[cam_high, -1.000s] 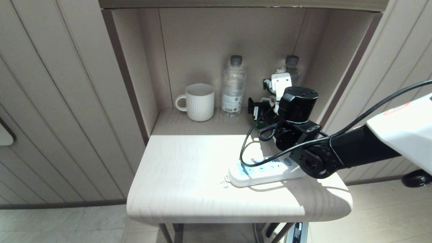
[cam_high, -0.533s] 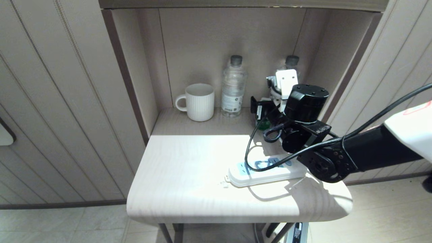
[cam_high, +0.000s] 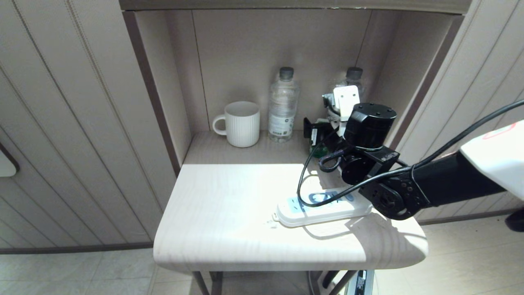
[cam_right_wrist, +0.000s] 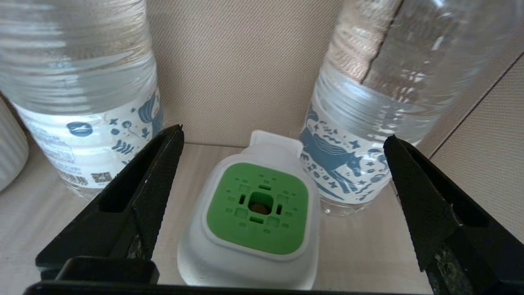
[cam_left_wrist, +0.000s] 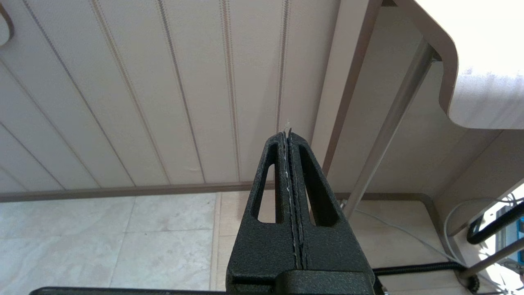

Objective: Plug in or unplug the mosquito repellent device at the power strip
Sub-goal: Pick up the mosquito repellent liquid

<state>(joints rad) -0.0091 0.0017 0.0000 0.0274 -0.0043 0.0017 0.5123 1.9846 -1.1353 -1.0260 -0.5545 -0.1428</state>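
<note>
**Right gripper spread wide above the repellent unit; no grasp made**

The right gripper [cam_right_wrist: 282,205] hangs over the mosquito repellent device [cam_right_wrist: 256,213] with its two black fingers [cam_right_wrist: 151,192] spread as wide as they go, one on each side of the white head. Neither finger touches it and nothing is held. The wide spread appears chosen to clear the rounded head before closing.

The device stands upright on the shelf [cam_high: 254,153] at the back of the recess, green vented face up, near the right rear corner. It is not plugged into anything. It sits between two water bottles [cam_right_wrist: 82,94], just beside each, so the fingers have little room. In my judgement a careless close could nudge a bottle.

In the head view the right arm [cam_high: 409,184] reaches in from the right side and hides most of the device. A white ribbed mug [cam_high: 241,123] stands toward the shelf's left rear.

The power strip [cam_high: 323,207] lies flat on the tabletop [cam_high: 229,229] near its right edge, blue socket faces up, well forward of the device. Its sockets look unoccupied, though the arm's cable crosses them. The task therefore reads as plugging in, with the pick-up not yet done.

The left gripper [cam_left_wrist: 290,135] is parked below tabletop level, fingers pressed together and empty, facing the panelled wall [cam_left_wrist: 143,90].
</note>
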